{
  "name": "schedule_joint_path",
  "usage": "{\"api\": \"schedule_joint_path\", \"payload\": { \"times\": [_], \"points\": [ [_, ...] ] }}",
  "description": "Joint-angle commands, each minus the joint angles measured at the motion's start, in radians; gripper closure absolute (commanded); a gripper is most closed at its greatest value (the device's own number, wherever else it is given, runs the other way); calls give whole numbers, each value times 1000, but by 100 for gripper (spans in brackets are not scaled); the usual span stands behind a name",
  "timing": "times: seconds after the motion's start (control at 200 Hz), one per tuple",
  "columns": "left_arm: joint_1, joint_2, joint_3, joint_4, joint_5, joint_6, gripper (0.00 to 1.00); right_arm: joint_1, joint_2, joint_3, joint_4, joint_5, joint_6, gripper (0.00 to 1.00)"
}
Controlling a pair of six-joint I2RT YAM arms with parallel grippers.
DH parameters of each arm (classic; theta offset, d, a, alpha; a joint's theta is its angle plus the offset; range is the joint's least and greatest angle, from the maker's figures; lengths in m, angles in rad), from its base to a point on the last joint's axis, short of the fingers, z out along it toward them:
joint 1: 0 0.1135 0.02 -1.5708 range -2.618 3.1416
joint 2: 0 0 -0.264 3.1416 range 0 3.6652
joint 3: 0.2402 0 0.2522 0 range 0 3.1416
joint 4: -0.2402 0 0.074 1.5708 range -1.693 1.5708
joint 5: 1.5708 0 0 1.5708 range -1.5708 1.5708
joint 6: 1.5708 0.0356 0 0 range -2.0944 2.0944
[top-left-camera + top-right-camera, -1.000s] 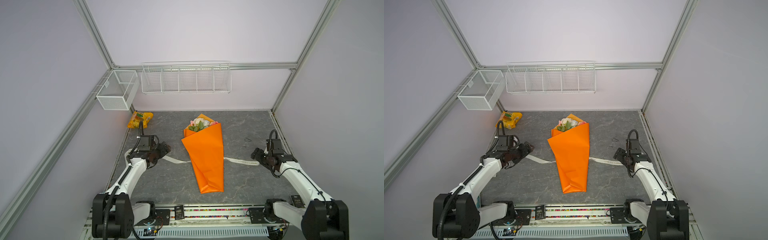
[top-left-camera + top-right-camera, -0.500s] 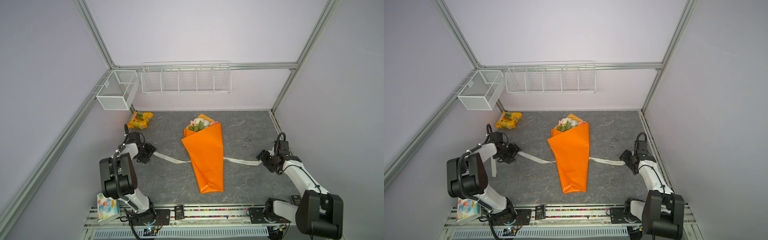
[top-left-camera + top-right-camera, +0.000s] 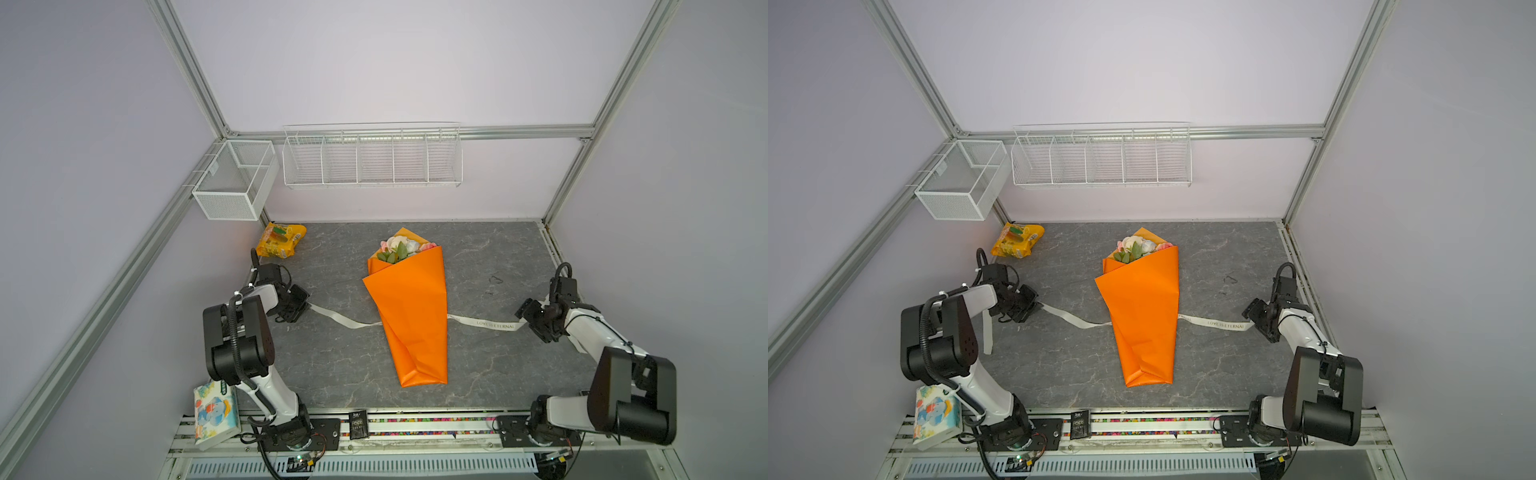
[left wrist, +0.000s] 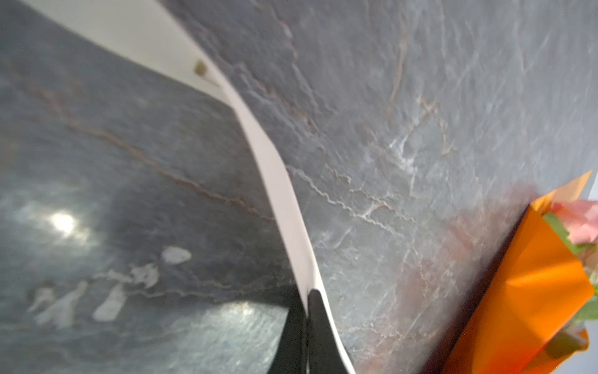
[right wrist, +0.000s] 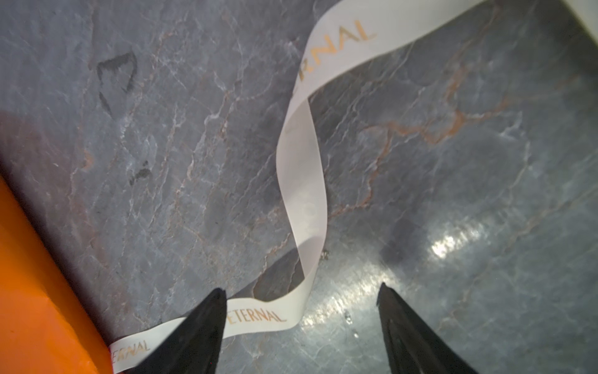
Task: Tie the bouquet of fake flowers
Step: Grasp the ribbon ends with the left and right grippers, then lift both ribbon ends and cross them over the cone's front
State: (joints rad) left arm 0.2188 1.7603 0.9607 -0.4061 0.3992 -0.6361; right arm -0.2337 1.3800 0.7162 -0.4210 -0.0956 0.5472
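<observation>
1. The bouquet [image 3: 409, 316] is lying flat at the middle of the table [image 3: 498, 257], blooms pointing to the far edge and the wrap's folded foot to the near edge.
2. The ribbon [image 3: 486, 325] is running beneath the wrap, with one end trailing toward the left edge and the lettered end toward the right edge.
3. The left tool [image 4: 307, 294] is being held shut on the ribbon's left end, and the strip is being pinched between its fingers.
4. The right tool [image 5: 301, 288] is being held wide and low over the table. The lettered end is lying between its fingers, ungripped.
5. The right end is judged as being lined up for a pinch.
   - The closing is best made across the strip's flat width, where it is curling off the table.
   - Both ends are then best raised evenly, so that the ribbon is not being dragged out from under the wrap.
6. Being counted:
   - one bouquet
   - one ribbon
   - two tools
   - one packet [image 3: 280, 240] at the far left corner
   - two baskets [image 3: 372, 158] on the walls
   - one box [image 3: 214, 411] beside the near left corner
</observation>
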Motion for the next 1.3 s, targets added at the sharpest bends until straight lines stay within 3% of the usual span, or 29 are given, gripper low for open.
{"api": "schedule_joint_path", "payload": {
  "times": [0.0,0.18,0.39,0.535,0.63,0.755,0.91,1.015,1.16,1.295],
  "points": [
    [2,-17,-30,46,84,9,100,-50,59,14,110,-55,-62,26],
    [2,-120,-58,56,144,-6,100,-90,196,97,182,-120,-111,30],
    [2,-263,-81,15,174,-8,100,-117,315,157,251,-209,-124,45],
    [-10,-292,-98,22,245,-14,100,-115,331,157,259,-208,-112,77],
    [-25,-324,-100,2,263,6,100,-108,306,156,253,-239,-129,91],
    [-57,-395,-100,-31,263,27,100,-60,173,156,218,-287,-143,93],
    [-129,-507,-114,-29,250,43,100,123,-36,191,154,-257,-141,93],
    [-211,-556,-125,-15,250,36,100,291,-95,242,120,-235,-131,93],
    [-344,-646,-133,-13,188,31,100,579,-37,372,98,-196,-107,94],
    [-445,-740,-149,4,122,35,100,819,132,580,70,-197,-124,94]
  ]
}}
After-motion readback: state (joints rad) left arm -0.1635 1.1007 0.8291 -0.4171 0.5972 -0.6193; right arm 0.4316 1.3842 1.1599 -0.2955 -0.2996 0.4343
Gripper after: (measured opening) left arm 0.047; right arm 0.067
